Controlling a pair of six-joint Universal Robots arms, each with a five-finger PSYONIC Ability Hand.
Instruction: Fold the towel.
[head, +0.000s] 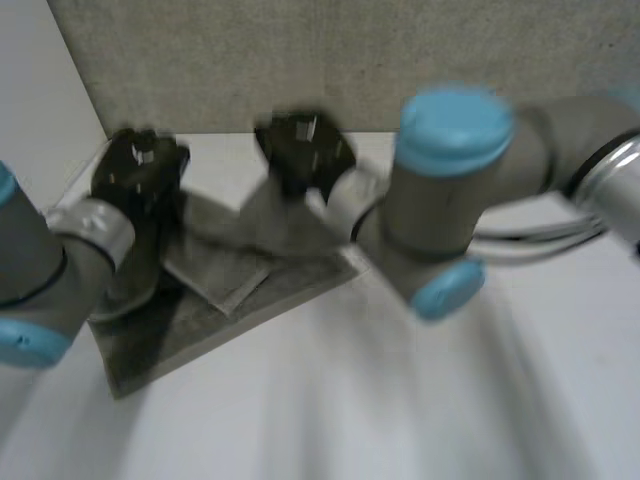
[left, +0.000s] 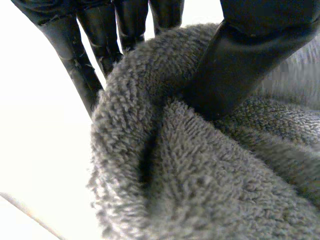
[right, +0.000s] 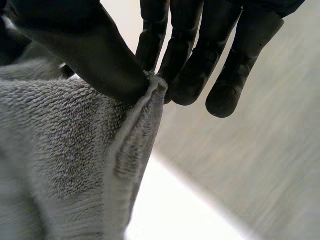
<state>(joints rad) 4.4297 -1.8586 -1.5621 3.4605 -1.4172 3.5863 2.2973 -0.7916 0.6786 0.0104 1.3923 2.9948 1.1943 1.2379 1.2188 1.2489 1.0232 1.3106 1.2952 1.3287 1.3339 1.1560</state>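
A grey towel (head: 230, 290) lies on the white table (head: 400, 400), its far edge lifted at two places. My left hand (head: 140, 170) is at the far left corner; in the left wrist view its thumb (left: 235, 65) and fingers (left: 100, 40) pinch a bunched fold of the towel (left: 200, 175). My right hand (head: 300, 150) is at the far right part of the edge; in the right wrist view its thumb (right: 95, 55) and fingers (right: 175, 55) pinch the towel's (right: 70, 150) hemmed edge.
A grey wall (head: 300, 60) stands close behind the hands. The right arm (head: 450, 200) reaches across the table's middle from the right. The white table extends toward the near side.
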